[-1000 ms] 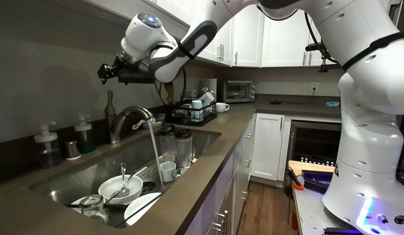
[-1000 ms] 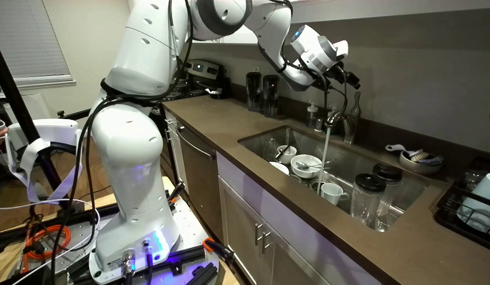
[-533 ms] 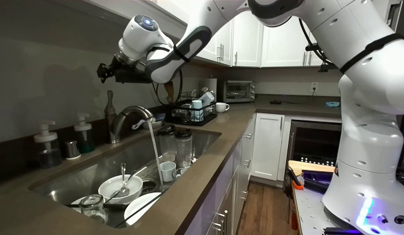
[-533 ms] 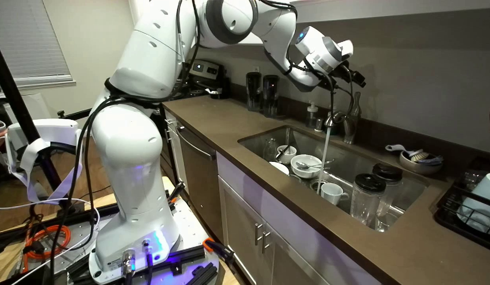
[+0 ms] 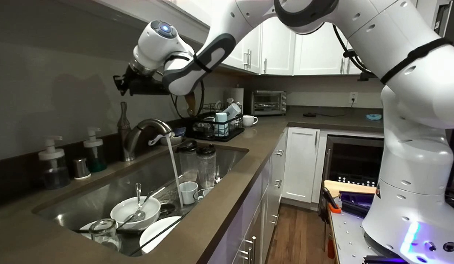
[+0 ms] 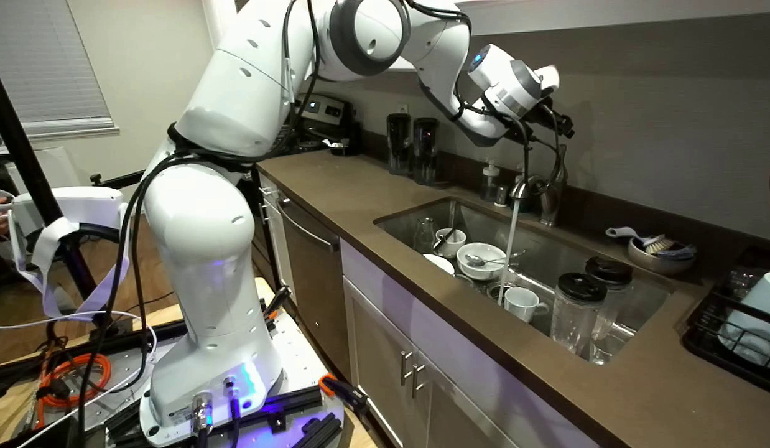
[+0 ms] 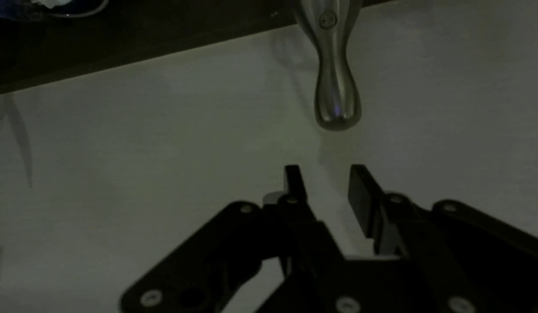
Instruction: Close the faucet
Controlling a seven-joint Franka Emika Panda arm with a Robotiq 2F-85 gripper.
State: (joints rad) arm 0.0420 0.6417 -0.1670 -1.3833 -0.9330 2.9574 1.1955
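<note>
Water runs in a steady stream [image 5: 174, 168] from the curved spout of the silver-grey faucet [image 5: 131, 141] into the sink. Rising behind the spout is its slim upright handle [image 5: 123, 115]. The wrist picture stands upside down, so there the handle [image 7: 337, 95] points downward, its rounded tip facing the jaws. My gripper [image 7: 324, 168] is open with a fairly narrow gap, and only bare wall shows between its fingers. Both exterior views show the gripper [image 5: 119, 85] above the handle's tip, apart from it.
Soap bottles [image 5: 52, 165] and a small metal cup [image 5: 81, 168] line the sink's back edge. Bowls [image 5: 137, 211], a white mug [image 6: 523, 302] and lidded clear jars [image 6: 578, 311] stand in the sink. Close behind the handle is the wall [image 6: 658, 137]. A black dish rack [image 5: 219, 128] stands beyond.
The arm has leaned a little further toward the wall, and the hand has stayed at about the same height above the handle. Faucet, handle and running water look the same.
</note>
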